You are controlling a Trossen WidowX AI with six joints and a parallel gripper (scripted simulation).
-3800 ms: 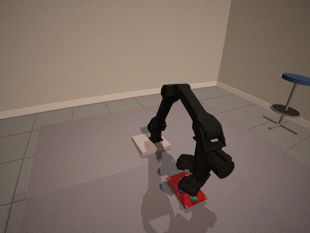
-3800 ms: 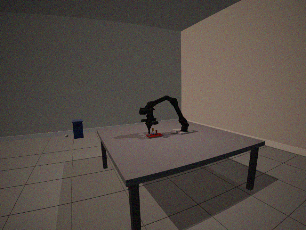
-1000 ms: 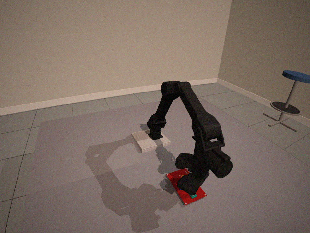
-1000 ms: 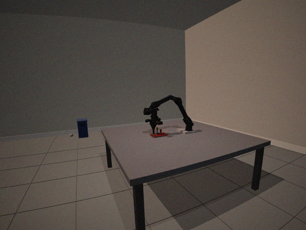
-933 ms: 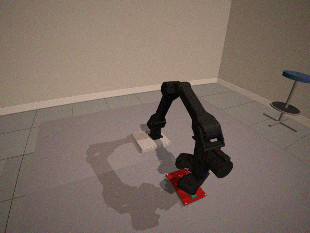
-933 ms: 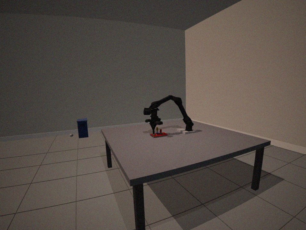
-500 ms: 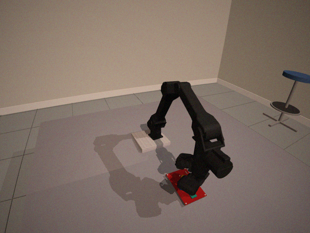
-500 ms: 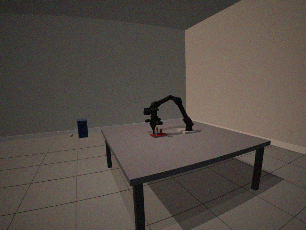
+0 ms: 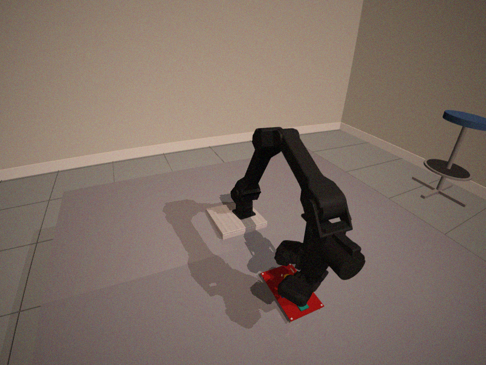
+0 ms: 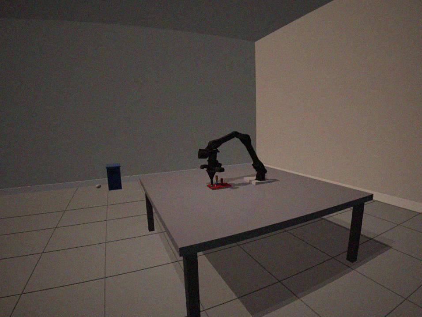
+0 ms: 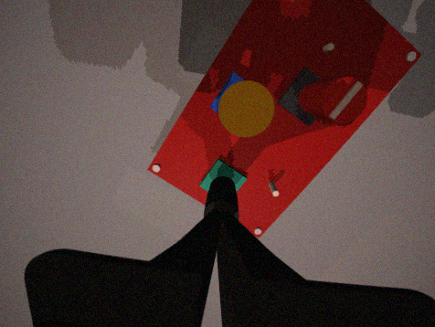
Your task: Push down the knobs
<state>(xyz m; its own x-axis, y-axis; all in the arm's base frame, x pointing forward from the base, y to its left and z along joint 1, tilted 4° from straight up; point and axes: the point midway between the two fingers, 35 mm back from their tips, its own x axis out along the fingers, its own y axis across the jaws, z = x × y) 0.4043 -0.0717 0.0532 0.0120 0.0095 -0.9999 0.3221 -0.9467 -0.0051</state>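
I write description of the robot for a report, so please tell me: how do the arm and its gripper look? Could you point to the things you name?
The arm [image 9: 312, 166] [image 10: 250, 150] is dark black, with chunky angular links and rounded joints. The gripper [image 10: 211, 184] [image 11: 219, 218] is black too, its fingers broad, tapering to narrow tips.

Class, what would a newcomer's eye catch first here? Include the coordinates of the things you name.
Probably the black arm [image 9: 314, 188] [image 10: 235, 134], arching over the grey table [image 10: 273, 211]. Next, the bright red board [image 9: 277, 294] [image 10: 223, 186] [image 11: 302, 169] beneath its shut gripper [image 11: 222, 183]. In the wrist view, a round yellow knob top [image 11: 247, 109] stands out, partly covering a blue block [image 11: 224, 93].
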